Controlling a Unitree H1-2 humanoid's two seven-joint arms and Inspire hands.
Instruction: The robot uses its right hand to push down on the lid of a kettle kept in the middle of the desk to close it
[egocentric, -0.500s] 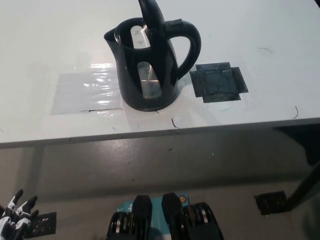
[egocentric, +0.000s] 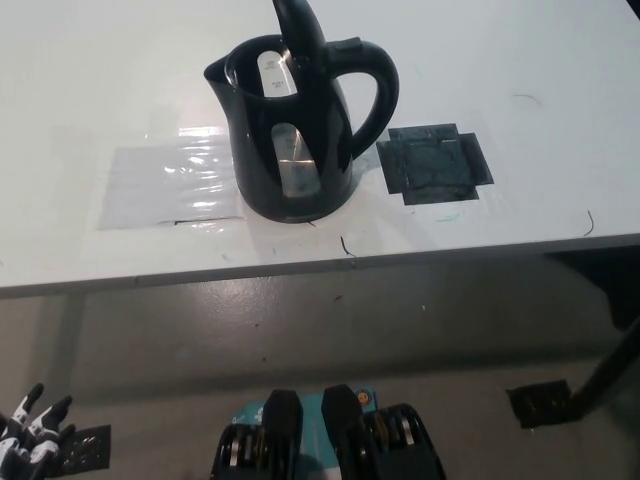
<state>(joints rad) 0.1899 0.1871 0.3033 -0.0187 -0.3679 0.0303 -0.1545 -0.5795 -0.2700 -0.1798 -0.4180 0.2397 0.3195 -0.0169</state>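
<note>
Desk: white top (egocentric: 520, 60) fills the upper half of my view, its front edge running across below the kettle; floor lies under it.
Kettle: black body (egocentric: 318, 130) stands upright near the middle of the desk, handle (egocentric: 378, 95) arching toward my right, spout (egocentric: 215, 72) pointing to my left.
Lid: black lid (egocentric: 298, 28) is hinged up, standing almost vertical above the open mouth at the handle side, so it is not yet shut.
Marks: clear shiny patch (egocentric: 165, 180) lies just beside the kettle on my left, a dark taped square (egocentric: 435, 163) just beside it on my right.
My left hand: white hand (egocentric: 28, 440) rests low at my lower left, below desk level, well apart from the kettle, its fingers spread and holding nothing.
My right hand: not in view, so I cannot tell how its fingers stand.
Key relation: the lid's long axis points up and away; I judge my right hand must come in from the right, over the handle, and press the raised end forward and down toward the spout.
</note>
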